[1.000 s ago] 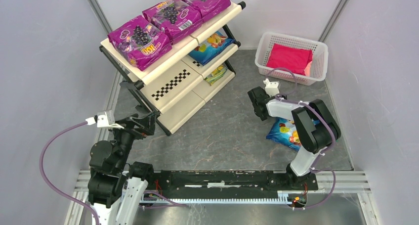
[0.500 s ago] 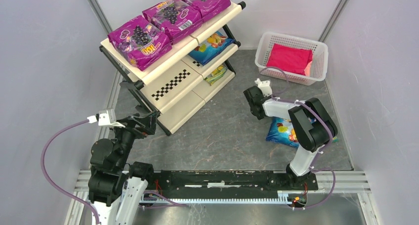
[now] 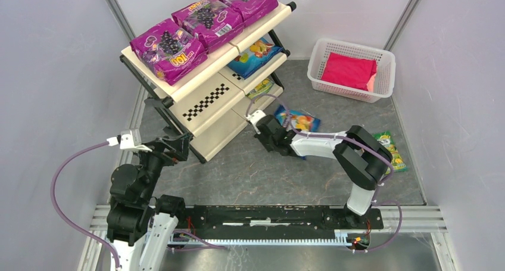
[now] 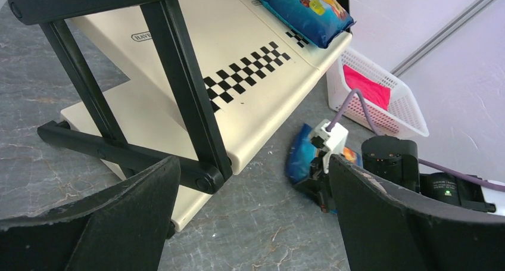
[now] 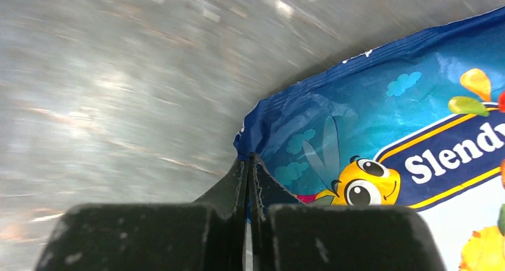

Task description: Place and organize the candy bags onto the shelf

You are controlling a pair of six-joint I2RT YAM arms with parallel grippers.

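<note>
Now: left tool (image 3: 177, 147) gapes wide and empty by the near-left leg of the cream three-tier slanted shelf (image 3: 205, 101). Three magenta grape candy bags (image 3: 202, 19) sit on the top tier. Just right of the shelf, right tool (image 5: 249, 161) is pinched on the edge of a blue glossy candy bag (image 3: 299, 121). Further right, a green-yellow candy bag (image 3: 390, 150) lies on the grey surface (image 3: 256, 170).

The right arm (image 3: 363, 158) reaches low and leftward from its base, elbow bent, the right gripper (image 5: 249, 164) pinched tight on a corner of a blue candy bag (image 5: 369, 116), while the left arm (image 3: 134, 181) sits folded above its base, the left gripper (image 4: 253, 164) spread wide and holding nothing.
</note>
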